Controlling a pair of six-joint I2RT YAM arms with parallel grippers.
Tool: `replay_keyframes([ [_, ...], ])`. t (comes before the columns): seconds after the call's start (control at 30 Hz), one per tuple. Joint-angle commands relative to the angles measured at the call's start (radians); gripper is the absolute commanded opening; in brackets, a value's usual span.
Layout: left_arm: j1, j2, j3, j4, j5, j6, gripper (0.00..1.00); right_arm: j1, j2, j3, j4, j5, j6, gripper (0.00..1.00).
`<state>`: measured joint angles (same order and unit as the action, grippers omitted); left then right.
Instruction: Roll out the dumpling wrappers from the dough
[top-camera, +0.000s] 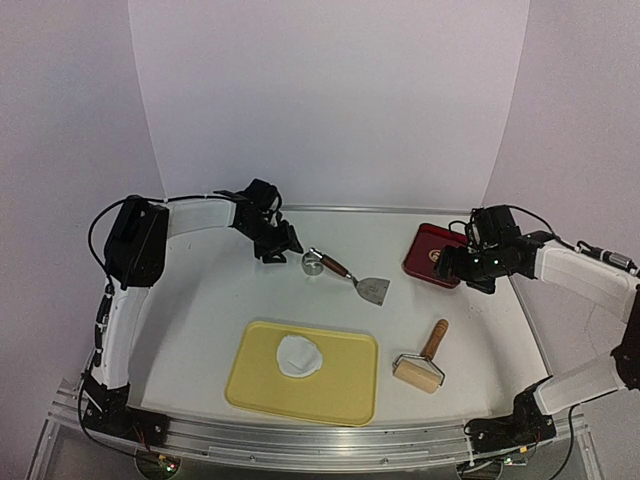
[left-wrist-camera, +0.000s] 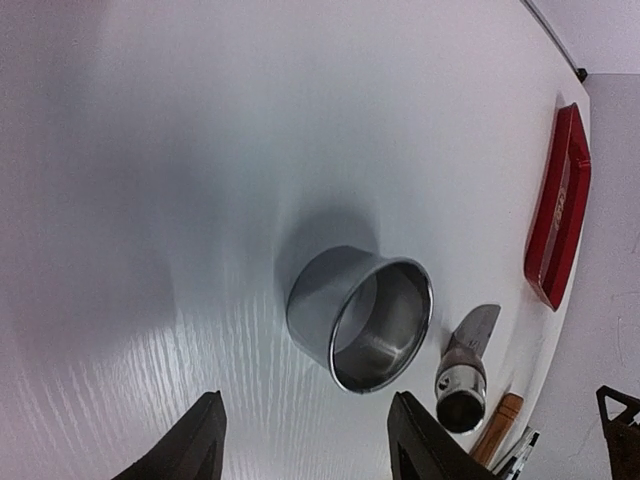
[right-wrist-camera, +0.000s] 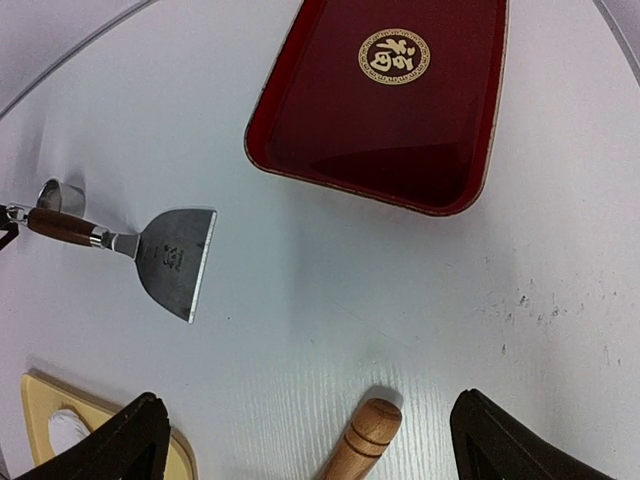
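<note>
Dough (top-camera: 299, 356) lies flat and roundish on the yellow board (top-camera: 345, 390), near centre; my left claw (left-wrist-camera: 305, 440) hangs jaws apart over the ring cutter (left-wrist-camera: 362, 320) beyond it, right claw (right-wrist-camera: 310, 440) apart, empty; I judge cutter pickup in hand, next closing on its rim.

Steel ring cutter (top-camera: 313, 263) lies just beside the scraper (top-camera: 372, 290) handle's end; red tray (top-camera: 425, 255), wooden roller (top-camera: 422, 368), yellow board (top-camera: 340, 385) apart

Beyond the right pincer (right-wrist-camera: 310, 400) the tray (right-wrist-camera: 385, 100) runs off the top edge. Between its fingers only the roller's handle tip (right-wrist-camera: 365, 440) shows; beside one finger, a board corner (right-wrist-camera: 35, 400) and a sliver of dough (right-wrist-camera: 62, 428), cut by the bottom edge.
</note>
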<state>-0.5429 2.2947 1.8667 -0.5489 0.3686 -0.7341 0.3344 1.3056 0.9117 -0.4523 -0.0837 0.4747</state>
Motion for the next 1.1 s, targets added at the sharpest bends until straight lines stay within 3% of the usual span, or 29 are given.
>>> replay_keyframes([
  [0.0,0.000,0.066,0.102,0.022,0.039,0.006,0.52,-0.005,0.027,0.076,-0.037,-0.032,-0.017,0.97],
  [0.27,0.000,0.170,0.226,-0.030,0.064,0.063,0.46,-0.005,0.099,0.132,-0.058,-0.042,-0.027,0.95],
  [0.67,-0.002,0.217,0.298,-0.144,0.002,0.210,0.16,0.015,0.187,0.206,-0.110,-0.123,-0.035,0.82],
  [0.8,-0.003,0.206,0.318,-0.159,-0.031,0.229,0.01,0.071,0.203,0.228,-0.145,-0.105,-0.035,0.78],
  [1.0,-0.002,0.092,0.282,-0.170,-0.129,0.247,0.00,0.219,0.282,0.268,-0.177,-0.096,-0.014,0.77],
  [1.07,-0.002,0.033,0.236,-0.167,-0.150,0.249,0.00,0.268,0.329,0.275,-0.191,-0.095,0.000,0.70],
])
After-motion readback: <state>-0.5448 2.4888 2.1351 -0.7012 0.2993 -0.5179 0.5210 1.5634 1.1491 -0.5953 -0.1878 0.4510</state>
